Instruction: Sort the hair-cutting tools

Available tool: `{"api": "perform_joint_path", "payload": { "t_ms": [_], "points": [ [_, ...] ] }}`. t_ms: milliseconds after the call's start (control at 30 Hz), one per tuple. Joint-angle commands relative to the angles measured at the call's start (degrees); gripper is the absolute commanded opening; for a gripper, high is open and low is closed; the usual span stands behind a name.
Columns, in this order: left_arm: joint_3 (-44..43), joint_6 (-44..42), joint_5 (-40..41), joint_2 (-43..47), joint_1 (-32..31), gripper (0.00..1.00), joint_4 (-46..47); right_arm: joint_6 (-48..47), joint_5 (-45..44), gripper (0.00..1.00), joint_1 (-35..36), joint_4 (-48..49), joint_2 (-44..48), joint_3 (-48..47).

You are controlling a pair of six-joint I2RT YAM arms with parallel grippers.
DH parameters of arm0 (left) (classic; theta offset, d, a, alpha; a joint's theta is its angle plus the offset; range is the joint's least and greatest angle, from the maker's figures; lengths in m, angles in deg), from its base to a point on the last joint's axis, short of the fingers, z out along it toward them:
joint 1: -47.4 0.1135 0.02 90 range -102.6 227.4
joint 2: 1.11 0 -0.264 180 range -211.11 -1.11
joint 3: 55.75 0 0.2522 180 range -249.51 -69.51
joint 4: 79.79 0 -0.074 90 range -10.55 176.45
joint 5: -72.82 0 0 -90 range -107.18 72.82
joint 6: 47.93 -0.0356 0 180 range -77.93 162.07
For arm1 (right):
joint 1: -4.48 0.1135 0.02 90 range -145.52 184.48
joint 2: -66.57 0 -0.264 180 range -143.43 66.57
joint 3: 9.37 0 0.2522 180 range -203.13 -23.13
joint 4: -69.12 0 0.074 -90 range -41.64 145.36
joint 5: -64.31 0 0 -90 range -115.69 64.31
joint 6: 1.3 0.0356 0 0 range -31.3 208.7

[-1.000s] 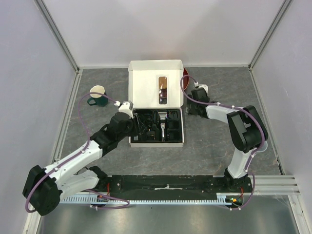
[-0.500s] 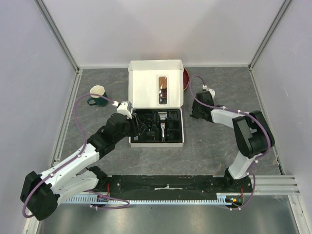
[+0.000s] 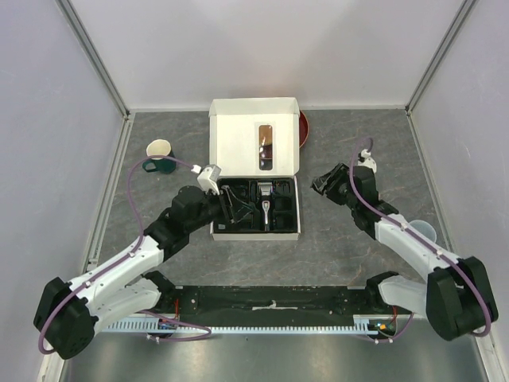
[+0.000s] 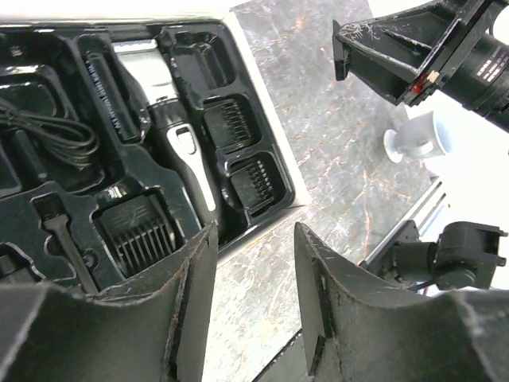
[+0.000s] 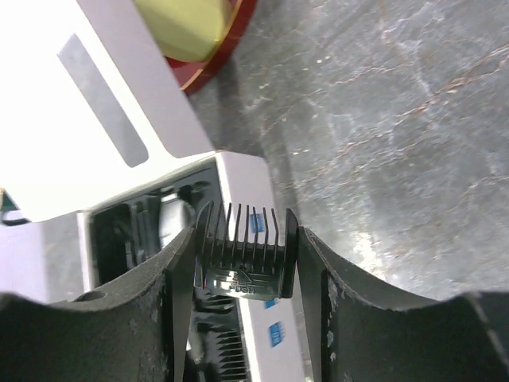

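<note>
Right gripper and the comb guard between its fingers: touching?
Touching. The right wrist view shows the comb guard clamped in the right gripper, both fingers pressed against its sides with no gap.

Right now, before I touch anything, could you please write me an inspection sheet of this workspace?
Surface: grey marbled table, an open white box on it.
Job's things: clipper, black cable, thin brush and stored comb guards lie in the box's black tray; one held comb guard is outside it.
Clutter: green mug, red bowl, clear cup.
Claws: left claw open and empty above the tray; right claw shut on the held comb guard.
Cables: purple cables run along both arms.
Surroundings: pale walls; metal rails along the table's edges.
</note>
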Motion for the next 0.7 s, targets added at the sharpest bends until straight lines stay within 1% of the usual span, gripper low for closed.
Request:
{"api": "perform_joint_path", "payload": {
  "t_ms": [0, 33, 133, 233, 267, 300, 367, 400, 433, 567, 600, 633, 667],
  "points": [
    [-2.72, 2.58, -3.33, -1.5, -0.03, 0.52, 6.78, 7.68, 3.55, 0.41, 0.48, 5.56, 3.8, 1.67],
    [-2.89, 2.84, -3.24, -1.85, -0.03, 0.52, 7.23, 8.38, 6.25, 0.41, 0.83, 5.82, 4.67, 1.58],
    [-3.68, 3.29, -3.07, -2.9, -0.03, 0.56, 8.55, 9.53, 8.38, 0.41, 1.89, 6.79, 6.26, 1.23],
    [-5.0, 3.02, -2.72, -4.04, -0.03, 0.64, 8.64, 10.5, 9.79, 0.41, 3.38, 6.88, 7.67, 0.44],
    [-5.53, 2.76, -2.46, -4.31, -0.03, 0.71, 8.11, 10.67, 10.31, 0.41, 3.91, 7.14, 8.02, 0.44],
    [-6.32, 1.72, -2.1, -4.31, 0.05, 0.82, 6.98, 10.5, 10.93, 0.41, 4.35, 6.97, 8.81, 0.27],
    [-8.34, 0.57, 0.18, -4.58, 0.05, 0.9, 3.81, 10.33, 11.63, 0.4, 5.49, 5.75, 9.86, 0.26],
    [-8.69, -0.05, 0.97, -4.49, 0.05, 0.99, 3.19, 10.33, 11.72, 0.4, 5.67, 5.3, 11.17, 0.44],
    [-8.87, -0.31, 2.45, -4.49, 0.05, 1.0, 2.93, 10.33, 11.81, 0.4, 6.28, 5.21, 11.62, 0.53],
    [-8.61, -1.11, 3.26, -5.27, 0.14, 0.99, 4.23, 11.29, 10.59, 0.4, 7.95, 3.11, 15.22, 1.23],
    [-8.26, -1.28, 2.13, -5.63, 0.05, 0.97, 5.81, 10.86, 9.36, 0.4, 8.39, 2.84, 17.06, 2.1],
    [-8.0, -1.98, -1.54, -6.15, 0.05, 0.95, 6.61, 10.16, 8.74, 0.4, 9.18, 1.88, 17.86, 2.02],
    [-8.08, -3.12, -2.97, -7.55, 0.05, 0.92, 6.7, 9.37, 8.13, 0.4, 9.62, -1.26, 18.3, 1.68]
  ]
}}
